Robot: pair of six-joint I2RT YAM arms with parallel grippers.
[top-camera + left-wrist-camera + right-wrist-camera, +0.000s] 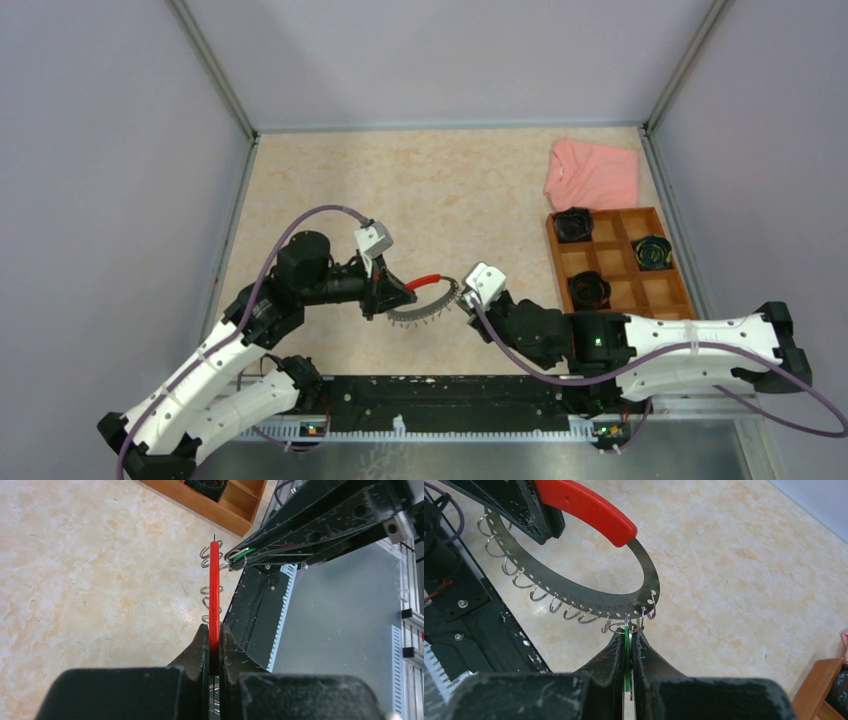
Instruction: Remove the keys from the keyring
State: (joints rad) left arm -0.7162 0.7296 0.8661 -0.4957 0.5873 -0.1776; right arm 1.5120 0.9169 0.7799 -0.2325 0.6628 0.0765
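Note:
The keyring (428, 303) is a grey metal hoop with a red sleeve (586, 510) and several small wire hooks along its arc (574, 602). It is held up between both grippers above the table. My left gripper (215, 632) is shut on the red sleeve (215, 587). My right gripper (628, 632) is shut on the green-headed key (627, 650), which hangs by a small ring from the hoop's lower arc. The same key shows green in the left wrist view (243, 553). Other keys are not visible.
A wooden compartment tray (620, 262) with black coiled bundles (574, 224) stands at the right. A pink cloth (594, 172) lies behind it. A black rail (450, 400) runs along the near table edge. Grey walls enclose the table.

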